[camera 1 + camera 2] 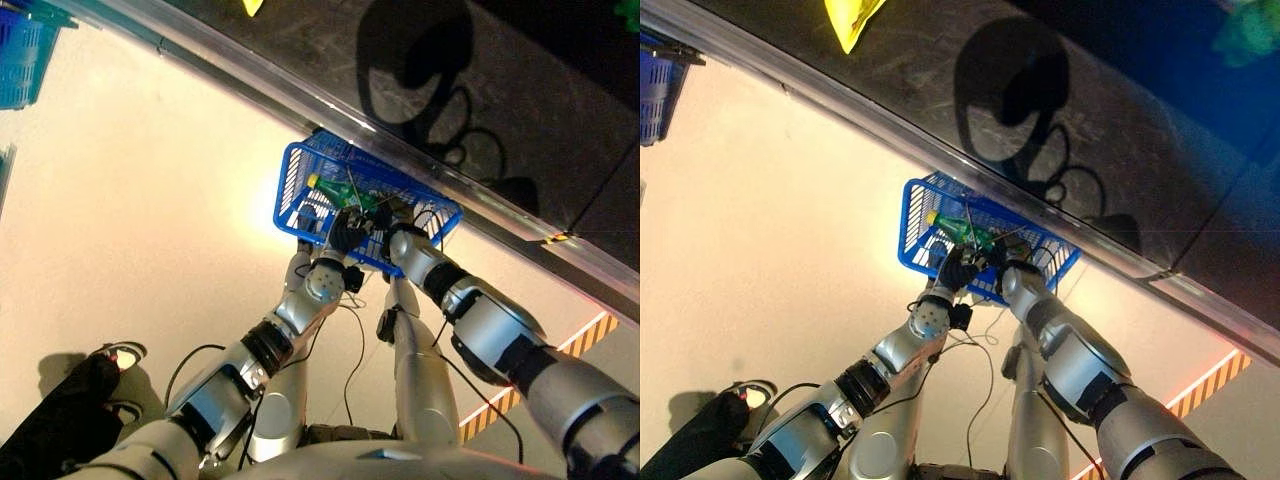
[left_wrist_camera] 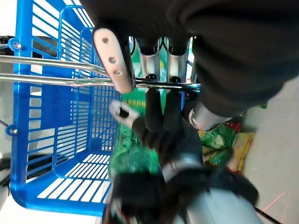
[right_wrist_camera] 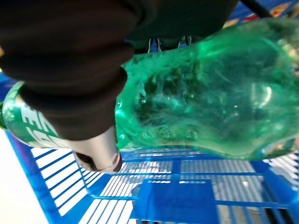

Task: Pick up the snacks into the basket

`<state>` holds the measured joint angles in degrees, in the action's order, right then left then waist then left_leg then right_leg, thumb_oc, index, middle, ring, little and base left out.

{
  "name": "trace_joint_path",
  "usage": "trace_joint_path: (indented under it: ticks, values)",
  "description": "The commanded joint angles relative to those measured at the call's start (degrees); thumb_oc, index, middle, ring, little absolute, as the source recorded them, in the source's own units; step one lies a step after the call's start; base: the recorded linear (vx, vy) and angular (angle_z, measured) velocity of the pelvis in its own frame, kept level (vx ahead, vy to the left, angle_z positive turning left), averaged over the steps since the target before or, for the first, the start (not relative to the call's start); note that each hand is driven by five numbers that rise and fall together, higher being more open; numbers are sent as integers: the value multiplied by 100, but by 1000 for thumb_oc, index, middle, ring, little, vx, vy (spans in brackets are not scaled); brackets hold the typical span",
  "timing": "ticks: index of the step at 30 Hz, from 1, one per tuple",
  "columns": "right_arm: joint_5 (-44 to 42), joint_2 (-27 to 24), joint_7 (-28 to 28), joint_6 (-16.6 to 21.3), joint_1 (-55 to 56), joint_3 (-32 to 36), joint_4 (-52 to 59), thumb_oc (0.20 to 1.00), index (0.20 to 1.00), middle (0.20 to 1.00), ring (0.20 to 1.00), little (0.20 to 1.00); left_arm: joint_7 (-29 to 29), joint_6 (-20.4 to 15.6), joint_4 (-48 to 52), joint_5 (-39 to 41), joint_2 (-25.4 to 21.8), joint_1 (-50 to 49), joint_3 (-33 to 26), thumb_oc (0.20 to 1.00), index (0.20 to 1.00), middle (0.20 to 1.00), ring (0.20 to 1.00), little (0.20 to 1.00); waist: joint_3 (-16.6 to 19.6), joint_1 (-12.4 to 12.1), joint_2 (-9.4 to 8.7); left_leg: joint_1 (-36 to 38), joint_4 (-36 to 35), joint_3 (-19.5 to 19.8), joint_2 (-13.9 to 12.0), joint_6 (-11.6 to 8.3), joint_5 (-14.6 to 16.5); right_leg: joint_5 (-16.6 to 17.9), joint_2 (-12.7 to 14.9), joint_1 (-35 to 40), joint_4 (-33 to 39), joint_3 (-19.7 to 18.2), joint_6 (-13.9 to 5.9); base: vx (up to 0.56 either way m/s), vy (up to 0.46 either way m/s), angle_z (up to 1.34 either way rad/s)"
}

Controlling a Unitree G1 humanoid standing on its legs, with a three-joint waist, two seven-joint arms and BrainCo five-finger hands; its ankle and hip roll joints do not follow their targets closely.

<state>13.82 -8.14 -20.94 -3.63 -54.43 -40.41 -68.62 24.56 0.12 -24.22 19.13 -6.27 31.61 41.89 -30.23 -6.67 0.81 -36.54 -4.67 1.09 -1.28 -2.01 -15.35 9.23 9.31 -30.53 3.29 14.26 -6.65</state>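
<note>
Both hands over basket [image 1: 300,180]; right hand [image 3: 93,156] grips bottle [image 3: 210,107].

I counted one blue wire-sided basket [image 1: 300,190] hanging from my left hand in front of me, with two metal carry handles [image 2: 56,70] running side by side across its top. Inside it I saw one green plastic bottle [image 3: 219,107], and beside that a small heap of snack packets [image 2: 224,144] in green, yellow and red; they overlapped too much for me to count them. A second blue basket [image 1: 22,60] sat well apart at the far left edge of my head views, so two baskets in all. One yellow packet [image 1: 850,20] lay alone on the dark surface beyond the rail. One person's pair of shoes [image 1: 118,352] showed at lower left.
</note>
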Motion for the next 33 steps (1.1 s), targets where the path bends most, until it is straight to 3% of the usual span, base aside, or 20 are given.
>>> trace_joint_path:
  ticks: [1, 3, 4, 5, 9, 14, 20, 24, 26, 33]
  values:
    - [-9, 36, -154, 229, -616, -82, -31, 200, 200, 200, 200, 200, -199, -623, 1030, 143, 708, 783, 216, 200, 200, 200, 200, 200, 44, -68, 397, 54, 5, -13, 252, -175, 417, 206, 38, -295, -84, -159, -174, 14, 20, 16]
    - [14, -61, -193, 173, -788, -34, -240, 200, 200, 200, 200, 200, -280, -636, 1205, 268, 693, 796, 293, 200, 200, 200, 200, 200, 44, -126, 474, -126, 22, 1, 287, -173, 383, 226, 74, -428, -96, -125, -181, 10, 22, 9]
    - [-29, -132, -209, 166, -781, 29, -308, 260, 260, 260, 260, 260, -323, -626, 1308, 308, 662, 737, 321, 200, 200, 200, 200, 200, 44, -165, 516, -142, 25, 13, 304, -168, 403, 206, 76, -433, -104, -117, -187, 7, 34, 4]
    - [-115, -194, -203, 166, -798, 99, -355, 1000, 1000, 1000, 1000, 1000, -370, -614, 1402, 363, 620, 748, 328, 200, 200, 200, 200, 200, 44, -194, 552, -218, 34, 16, 321, -161, 379, 225, 93, -505, -112, -93, -194, 19, 30, 7]
    - [-136, -447, -215, 138, -639, 171, -435, 1000, 1000, 1000, 1000, 1000, -401, -623, 1672, 481, 534, 630, 238, 200, 200, 200, 200, 200, 44, -267, 631, -247, 38, 61, 368, -132, 412, 218, 121, -521, -116, -53, -218, 11, 22, 4]
    - [-514, -400, -126, 226, -249, 341, -200, 1000, 1000, 1000, 1000, 1000, -341, -566, 1474, 431, 535, 572, 77, 200, 200, 200, 200, 200, 44, -219, 558, -154, 45, 59, 380, -105, 439, 197, 125, -424, -104, -50, -230, 5, 21, 6]
    - [-1378, -90, 28, 492, 1113, 616, 747, 1000, 1000, 1000, 1000, 1000, -46, -438, 632, 179, 282, 356, -461, 200, 200, 200, 200, 200, 44, 83, 211, 373, 11, -2, 302, -103, 509, 131, 80, 22, -120, -143, -219, -7, 8, 10]
    - [-1641, -266, 117, 600, 1969, 784, 1337, 1000, 1000, 1000, 1000, 1000, 86, -351, -82, -74, -109, 92, -957, 200, 200, 200, 200, 200, 44, 314, -95, 948, 13, -77, 244, -44, 636, 59, 62, 462, -214, -200, -218, 3, 17, -4]
    - [-1729, -319, 205, 611, 2086, 832, 1367, 1000, 1000, 1000, 1000, 1000, 130, -371, -226, -39, -154, 40, -1091, 200, 200, 200, 200, 200, 44, 335, -138, 1077, 27, -91, 253, -17, 678, 38, 67, 576, -242, -219, -215, 14, 35, -19]
    - [-1659, -695, 515, 684, 3380, 1391, 2525, 1000, 1000, 1000, 1000, 1000, 330, -99, -1222, -1007, -660, -495, -1954, 200, 200, 200, 200, 200, 44, 601, -562, 1986, 532, -379, 363, 213, 1271, -98, 147, 1368, -529, -517, -290, 43, 122, -23]
